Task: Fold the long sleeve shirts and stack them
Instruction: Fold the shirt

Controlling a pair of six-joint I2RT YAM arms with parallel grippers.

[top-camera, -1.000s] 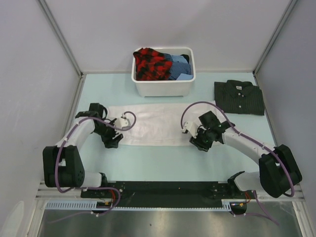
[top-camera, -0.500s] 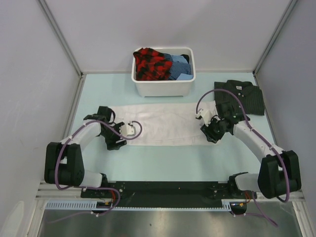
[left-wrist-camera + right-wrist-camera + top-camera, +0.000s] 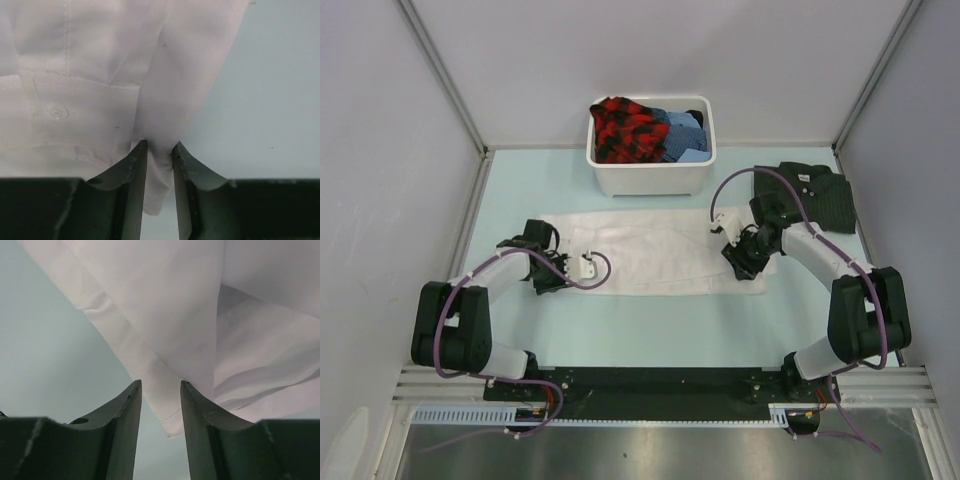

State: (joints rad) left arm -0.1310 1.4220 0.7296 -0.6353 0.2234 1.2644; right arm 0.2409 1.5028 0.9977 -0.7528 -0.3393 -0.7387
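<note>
White shirt strip, a tool at each end

- The plain white long sleeve cloth shirt (image 3: 650, 260) lies as a long flat band across the middle of the pale green desk (image 3: 650, 330), running left to right, well short of the near edge
- Left tool (image 3: 160, 147): pads closing on a narrow fold at the band's left end. Cloth fills the slot between them. A buttoned cuff (image 3: 70, 107) sits just beside the pinch
- Right tool (image 3: 161, 385): part open around a hemmed corner at the right end. The jaws stand a little wider than the left pair, cloth running up between them
- The dark finely striped collared shirt (image 3: 812, 197) rests folded at the far right corner, apart from the white one
- The white rectangular plastic tub (image 3: 650, 180) at the far edge holds red-black checked cloth (image 3: 625, 130) and blue cloth (image 3: 680, 135)

My read: the white shirt is light, limp and thin, so it will sag and slide on the smooth top. A single layer could slip out of a pinch. I would grip at hems, the cuff or doubled folds, keep both ends level, and lift low so the band does not unfold before the next crease
</note>
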